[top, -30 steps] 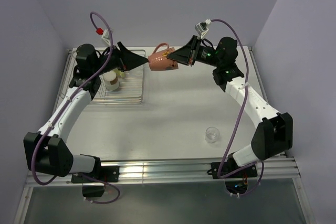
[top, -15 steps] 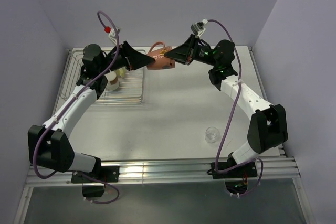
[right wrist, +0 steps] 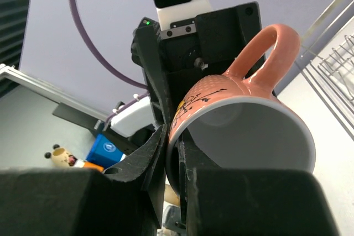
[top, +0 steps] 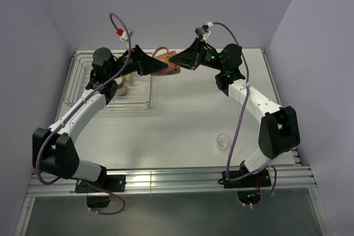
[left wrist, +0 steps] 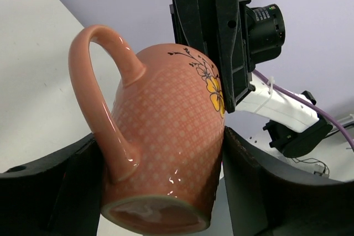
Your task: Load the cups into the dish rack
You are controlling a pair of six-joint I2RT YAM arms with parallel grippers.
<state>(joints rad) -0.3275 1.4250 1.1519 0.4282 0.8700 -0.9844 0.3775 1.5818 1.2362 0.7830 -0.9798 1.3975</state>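
Note:
A salmon-pink mug with a yellow flower hangs in the air just right of the dish rack, held between both arms. My right gripper is shut on its rim, one finger inside and one outside. My left gripper has come in from the other side, and its two fingers press against the walls near the mug's base. A pale yellow mug stands in the rack, partly hidden by the left arm. One clear glass tumbler stands on the table at the front right.
The wire rack fills the table's back left corner, and its edge shows in the right wrist view. Purple walls close in the back and both sides. A metal rail runs along the near edge by the arm bases.
The left gripper has moved right onto the mug and narrowed from wide open to touching its sides. The right arm has carried the mug a little left.

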